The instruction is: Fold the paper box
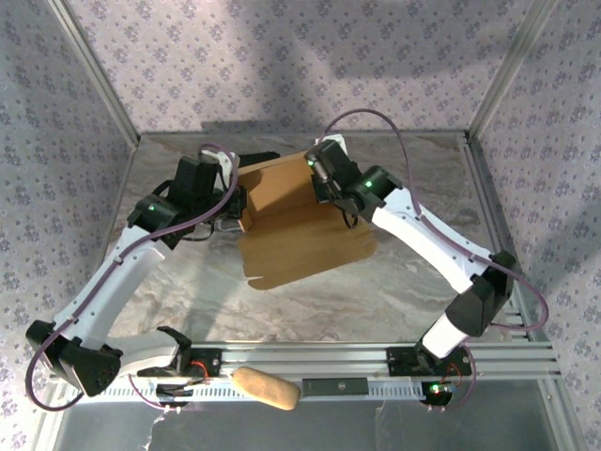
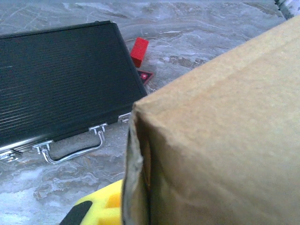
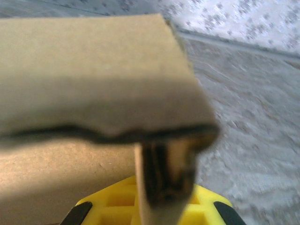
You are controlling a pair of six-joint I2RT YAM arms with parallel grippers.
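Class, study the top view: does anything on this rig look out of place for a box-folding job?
Yes. A tan bread-like lump lies on the metal rail along the near edge, well apart from the paper box. It has no evident part in folding.

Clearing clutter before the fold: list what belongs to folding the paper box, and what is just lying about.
For the job:
paper box

Lying about:
black case
red block
tan bread-like lump
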